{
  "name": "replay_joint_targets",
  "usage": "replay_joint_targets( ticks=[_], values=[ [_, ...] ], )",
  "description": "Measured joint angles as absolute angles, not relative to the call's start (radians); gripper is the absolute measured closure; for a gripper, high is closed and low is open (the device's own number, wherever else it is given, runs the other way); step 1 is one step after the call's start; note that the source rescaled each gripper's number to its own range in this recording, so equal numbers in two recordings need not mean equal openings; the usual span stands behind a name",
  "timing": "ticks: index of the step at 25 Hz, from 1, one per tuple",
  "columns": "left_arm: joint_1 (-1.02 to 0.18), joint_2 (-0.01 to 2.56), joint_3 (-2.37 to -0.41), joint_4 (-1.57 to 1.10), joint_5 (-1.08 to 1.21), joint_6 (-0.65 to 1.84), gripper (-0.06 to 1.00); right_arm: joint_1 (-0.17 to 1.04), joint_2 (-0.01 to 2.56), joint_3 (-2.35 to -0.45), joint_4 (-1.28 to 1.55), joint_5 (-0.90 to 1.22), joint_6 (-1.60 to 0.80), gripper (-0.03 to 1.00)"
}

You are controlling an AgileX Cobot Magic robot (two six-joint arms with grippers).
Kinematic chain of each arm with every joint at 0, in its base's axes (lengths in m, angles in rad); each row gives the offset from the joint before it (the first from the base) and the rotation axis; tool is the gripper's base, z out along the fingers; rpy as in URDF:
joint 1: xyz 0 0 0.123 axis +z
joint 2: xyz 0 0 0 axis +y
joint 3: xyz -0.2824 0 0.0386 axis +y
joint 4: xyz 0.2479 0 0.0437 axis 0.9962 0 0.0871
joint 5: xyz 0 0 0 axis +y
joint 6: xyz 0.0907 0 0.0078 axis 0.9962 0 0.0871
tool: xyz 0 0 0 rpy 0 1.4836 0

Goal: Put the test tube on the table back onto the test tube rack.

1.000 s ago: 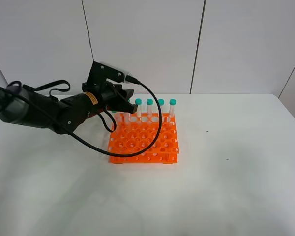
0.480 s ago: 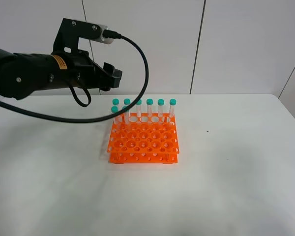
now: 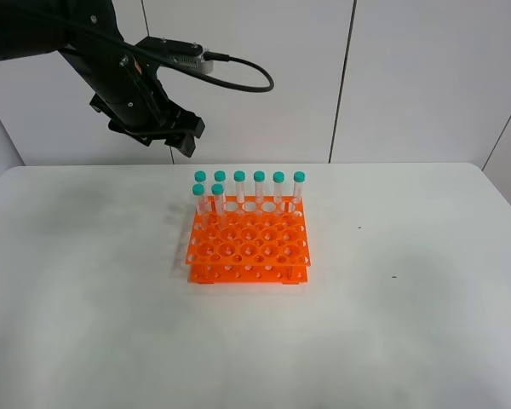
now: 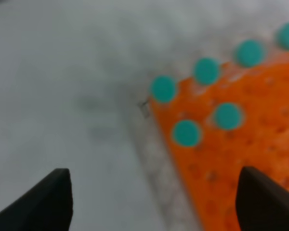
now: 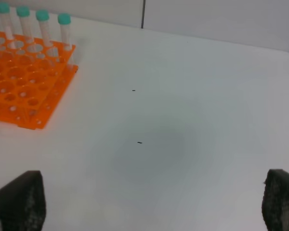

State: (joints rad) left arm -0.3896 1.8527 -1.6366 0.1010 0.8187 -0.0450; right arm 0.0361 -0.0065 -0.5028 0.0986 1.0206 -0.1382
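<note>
- A bare stretch of the white table (image 3: 392, 324) is seen nearest the high camera, marked only by two small dark specks (image 3: 393, 276) on its right side.
- The orange test tube rack (image 3: 249, 243) is set on the table a little left of centre, its top a grid of round holes, most of them unfilled.
- Eight teal-capped tubes are held upright in the rack: six are lined along the far row (image 3: 259, 189) and two more are placed just in front of that row at its left end.
- The test tube (image 3: 217, 202) is counted among those front two (all eight look alike, so which one it is cannot be told for certain); no tube is seen lying on the table.
- In the left wrist view, blurred teal caps (image 4: 187, 133) are seen from above over the rack's corner, and the left gripper's (image 4: 154, 202) two dark fingertips (image 4: 48, 202) are spread wide apart with nothing between them.
- The left gripper (image 3: 177, 132) is raised well above the table, behind and to the left of the rack, in front of the pale panelled wall (image 3: 409, 77).
- The right gripper (image 5: 151, 204) is shown only in its own wrist view, fingers parted wide and empty over bare table, well clear of the rack.
</note>
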Motion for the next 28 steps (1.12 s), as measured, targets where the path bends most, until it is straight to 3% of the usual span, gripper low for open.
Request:
replay_joint_targets(
  ticks=[7,16,21,28],
  values=[
    [-0.200,2.023,-1.744,0.039,1.079,-0.025,-0.04,0.036,-0.006,-0.503,0.099,1.021,-0.138,-0.03],
    [-0.019,2.000,-1.738,0.000,1.177,-0.015,-0.01,0.036,-0.006,-0.503,0.099,1.021,-0.138,-0.03],
    [-0.012,1.921,-1.632,-0.024,1.177,0.006,-0.01,0.036,-0.006,-0.503,0.099,1.021,-0.138,-0.03],
    [-0.012,1.651,-1.315,-0.038,1.177,0.041,-0.01,0.036,-0.006,-0.503,0.099,1.021,-0.138,-0.03]
  ],
)
